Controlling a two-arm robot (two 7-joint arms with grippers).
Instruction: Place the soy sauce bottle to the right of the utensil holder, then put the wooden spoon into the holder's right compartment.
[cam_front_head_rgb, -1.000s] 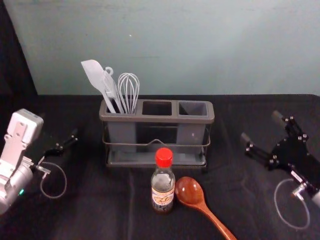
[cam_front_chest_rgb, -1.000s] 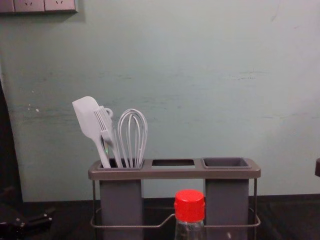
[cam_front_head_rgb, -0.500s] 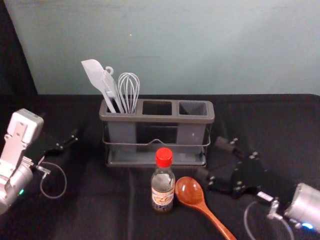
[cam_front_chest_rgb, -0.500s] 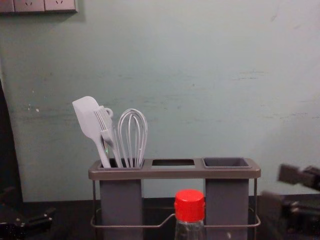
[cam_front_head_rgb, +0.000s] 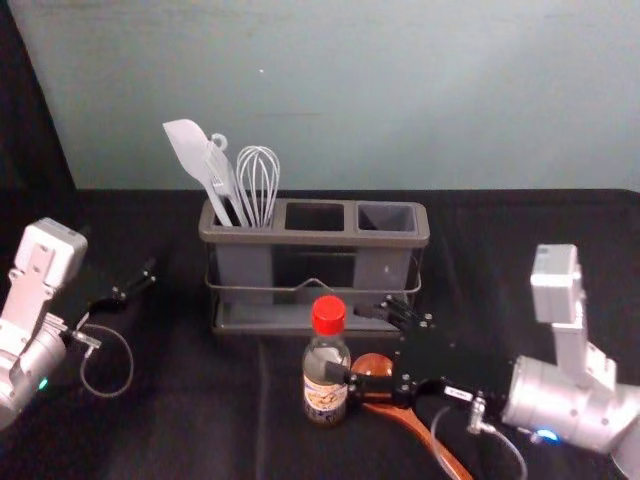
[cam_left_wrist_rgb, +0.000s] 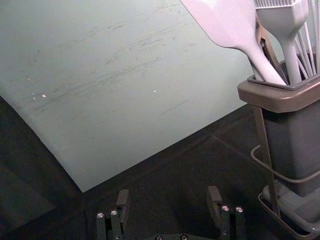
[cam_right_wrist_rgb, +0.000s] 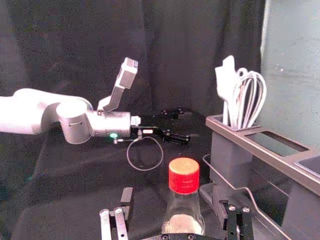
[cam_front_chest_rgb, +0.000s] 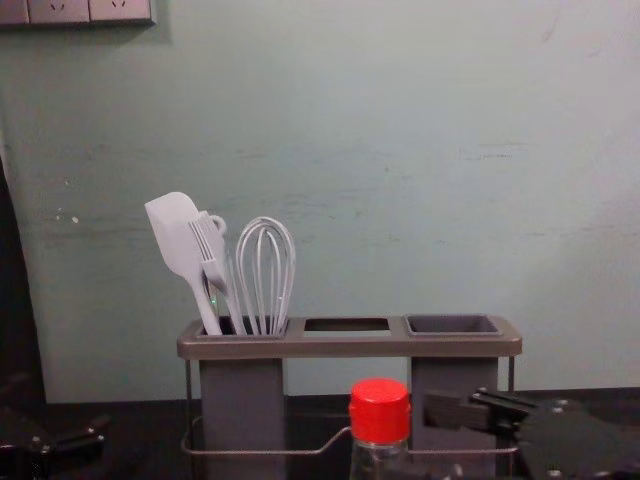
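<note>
Right gripper (cam_front_head_rgb: 350, 341) is at the bottle, coming in from the robot's right, fingers spread. Right wrist view has the bottle between the fingers, with a gap visible on each side. Left gripper (cam_front_head_rgb: 118, 255) is parked near the left end of the holder, well apart from it, fingers also spread. Wall (cam_front_head_rgb: 350, 90) runs behind the far edge of the worktop (cam_front_head_rgb: 200, 420), black cloth on top. Holder (cam_front_head_rgb: 330, 238) sits between that far edge and the bottle, long side facing the robot, three openings in a row. Right compartment (cam_front_head_rgb: 388, 218) is the grey cup at its right end. Spoon (cam_front_head_rgb: 418, 427) lies flat on the cloth, bowl just right of the bottle, handle angled toward the near right corner; right gripper covers part of it in the head view. Bottle (cam_front_head_rgb: 325, 398) stands upright in front of the holder, near its middle, red cap (cam_front_head_rgb: 328, 314) on. Left compartment carries the rest, all heads up: spatula (cam_front_head_rgb: 190, 150) leaning left, whisk (cam_front_head_rgb: 257, 185) on the right, brush (cam_front_chest_rgb: 209, 240) between them.
</note>
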